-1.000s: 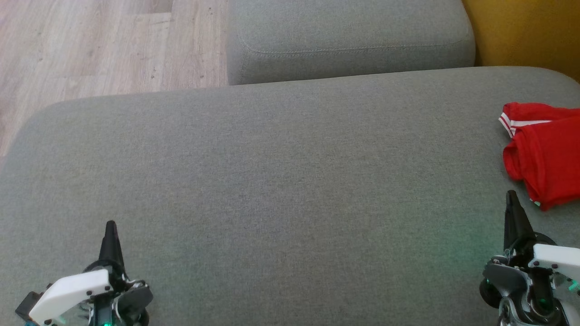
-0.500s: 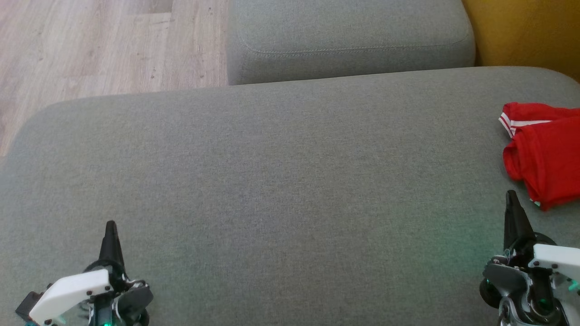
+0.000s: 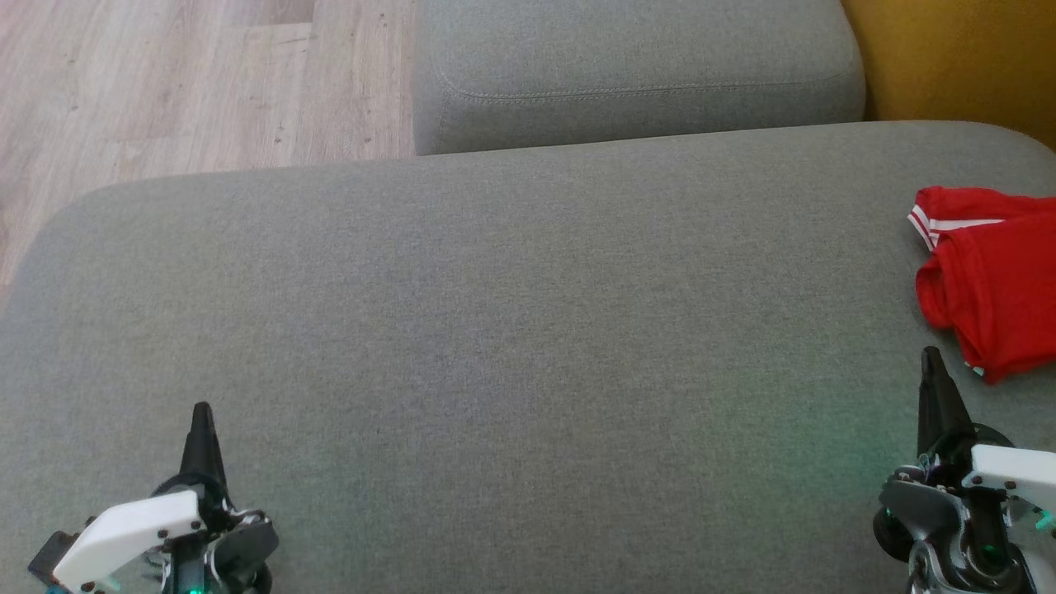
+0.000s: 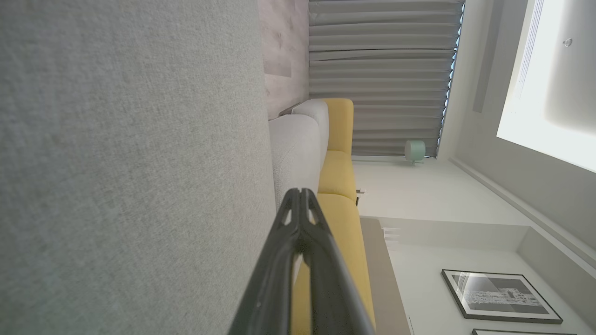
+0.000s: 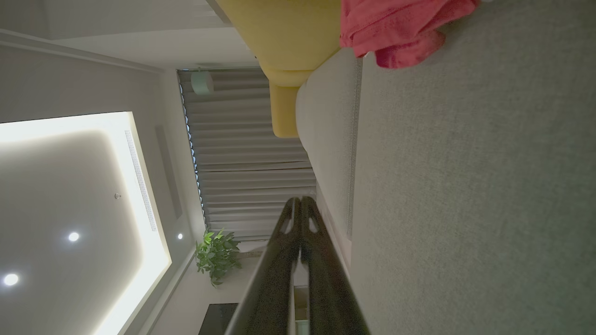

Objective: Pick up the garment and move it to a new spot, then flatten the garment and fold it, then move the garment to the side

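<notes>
The garment point(image 3: 994, 285) is red with white stripes on one hem, folded into a bundle at the right edge of the grey cushion point(image 3: 511, 330); the right wrist view has the garment point(image 5: 396, 28) at its top. My right gripper point(image 3: 932, 363) hovers just below and left of it, shut and empty, not touching it. In its own view the right gripper point(image 5: 300, 202) has both fingers pressed together. My left gripper point(image 3: 201, 415) rests over the cushion's lower left, also shut and empty, and the left gripper point(image 4: 300, 193) shows its tips together.
A second grey cushion point(image 3: 635, 74) lies beyond the first one. Yellow upholstery point(image 3: 957, 58) rises at the back right. Wooden floor point(image 3: 165, 82) lies past the cushion's left and far edges.
</notes>
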